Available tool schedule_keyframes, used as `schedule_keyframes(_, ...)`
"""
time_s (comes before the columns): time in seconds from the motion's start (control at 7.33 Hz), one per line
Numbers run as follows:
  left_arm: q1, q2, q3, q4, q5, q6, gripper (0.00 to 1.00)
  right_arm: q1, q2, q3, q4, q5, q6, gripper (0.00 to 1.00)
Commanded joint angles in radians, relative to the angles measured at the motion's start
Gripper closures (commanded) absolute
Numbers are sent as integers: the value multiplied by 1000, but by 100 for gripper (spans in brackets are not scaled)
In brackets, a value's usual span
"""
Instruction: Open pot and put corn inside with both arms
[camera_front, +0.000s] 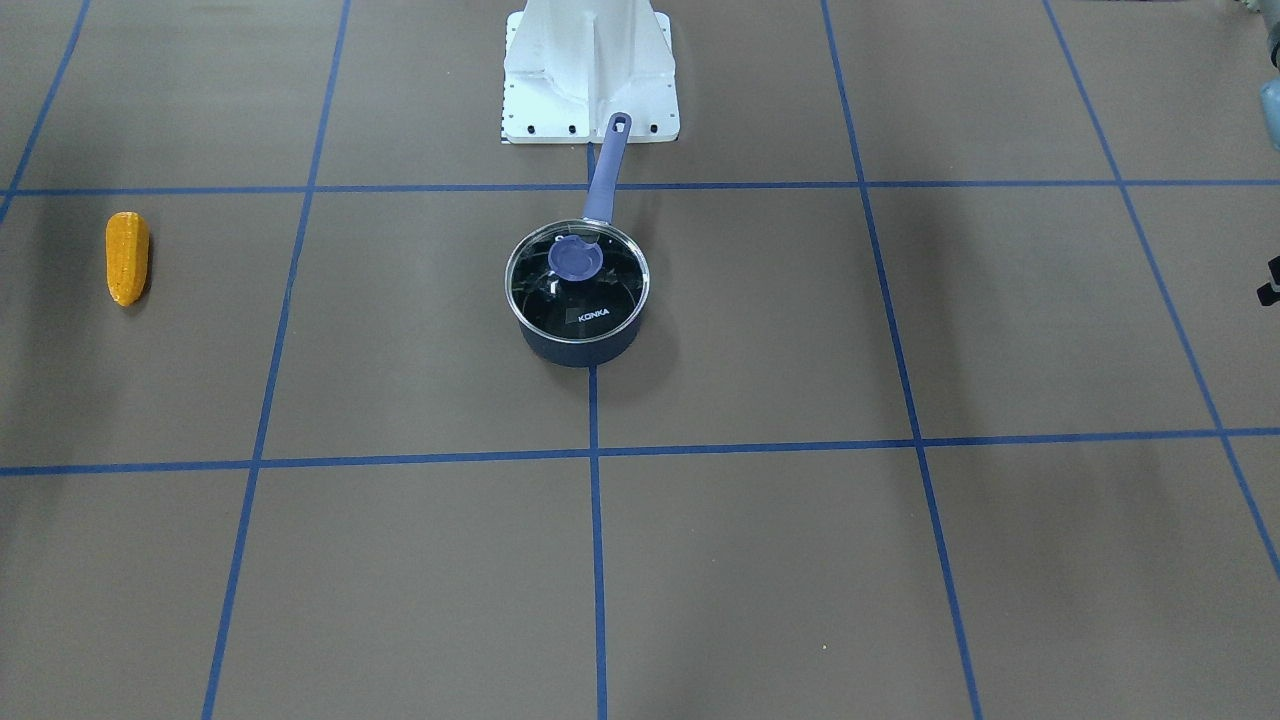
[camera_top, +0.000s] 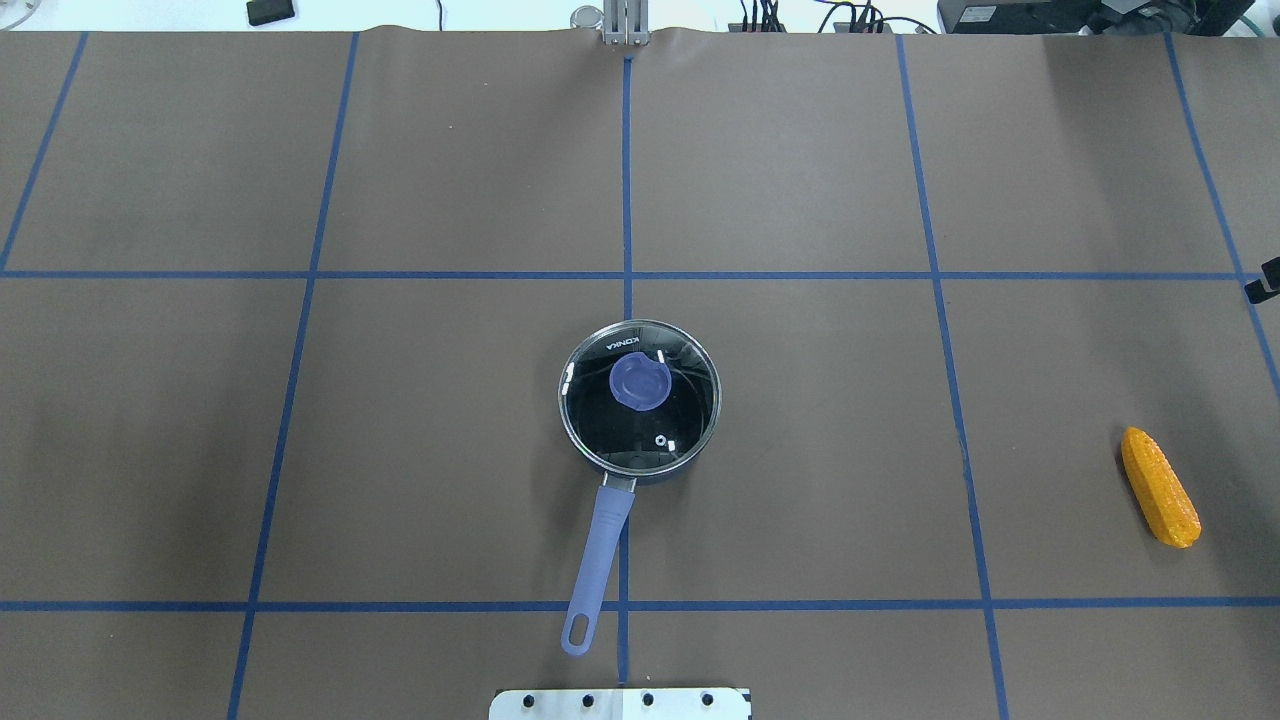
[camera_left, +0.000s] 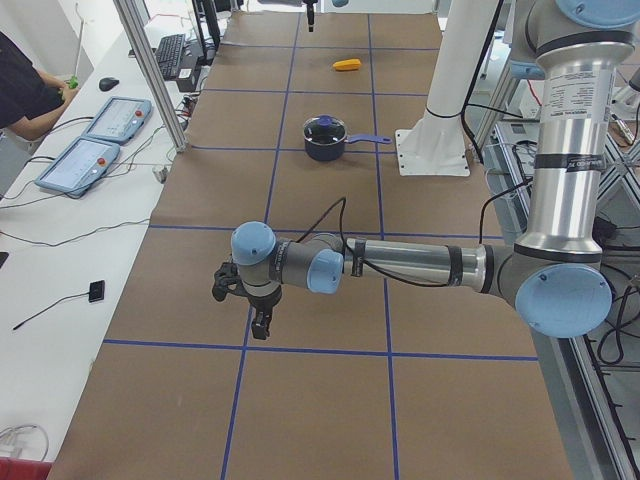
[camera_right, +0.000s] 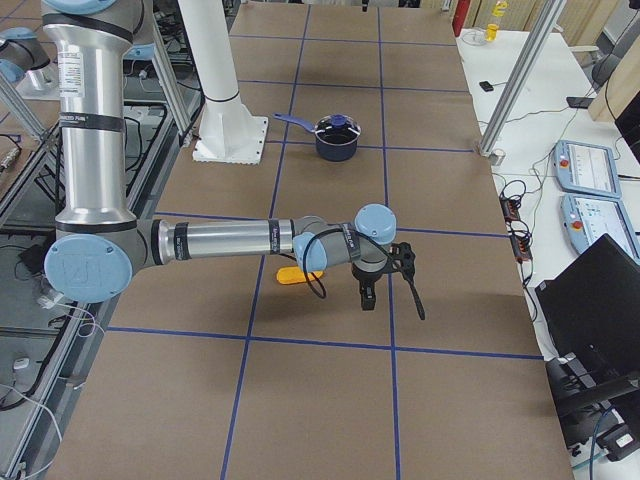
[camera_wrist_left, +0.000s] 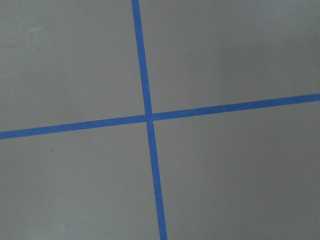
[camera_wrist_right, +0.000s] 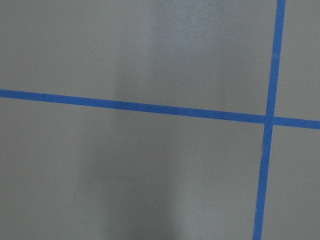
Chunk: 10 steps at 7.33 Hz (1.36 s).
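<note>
The pot (camera_front: 580, 342) stands mid-table with the glass KONKA lid (camera_front: 577, 275) closed on it; its lavender handle (camera_top: 595, 560) points toward the robot base. The corn (camera_top: 1160, 487) lies on the table far to the robot's right, also seen in the front view (camera_front: 128, 257). My right gripper (camera_right: 366, 300) hovers beyond the corn (camera_right: 292, 276), apart from it. My left gripper (camera_left: 262, 330) hovers over bare table far left of the pot (camera_left: 324, 148). Only black slivers of the grippers show at the overhead and front view edges. I cannot tell whether either is open or shut. The wrist views show only taped table.
The white robot base plate (camera_front: 590, 70) sits behind the pot's handle. Blue tape lines grid the brown table. A side table with teach pendants (camera_left: 100, 120) and an operator (camera_left: 25, 90) lies beyond the far edge, with aluminium posts (camera_right: 515, 80) along it.
</note>
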Motion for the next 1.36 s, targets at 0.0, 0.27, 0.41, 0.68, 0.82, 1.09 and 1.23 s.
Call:
schedule_keyframes(0.0,1,-5,-1,0,0,0,1,0,3,1,0,-59,-6,0)
schedule_keyframes(0.27,17,-43,-3,6,-3,-9,1,-1,5,1,2,-72,0,0)
schedule_keyframes(0.41,52,-70,-6,12,-3,-14,0,-6,-6,9,0,-65,-3,0)
schedule_keyframes(0.68,137,-141,-38,13,-41,-206,0,-8,-12,9,2,-52,-8,0)
schedule_keyframes(0.82,200,-171,-72,14,-40,-310,0,-8,-8,11,0,-58,-6,0)
schedule_keyframes(1.09,265,-295,-96,75,-40,-421,0,-15,-3,29,0,-48,-11,0)
schedule_keyframes(1.23,297,-378,-144,205,-40,-439,0,-27,-2,38,0,-48,-9,0)
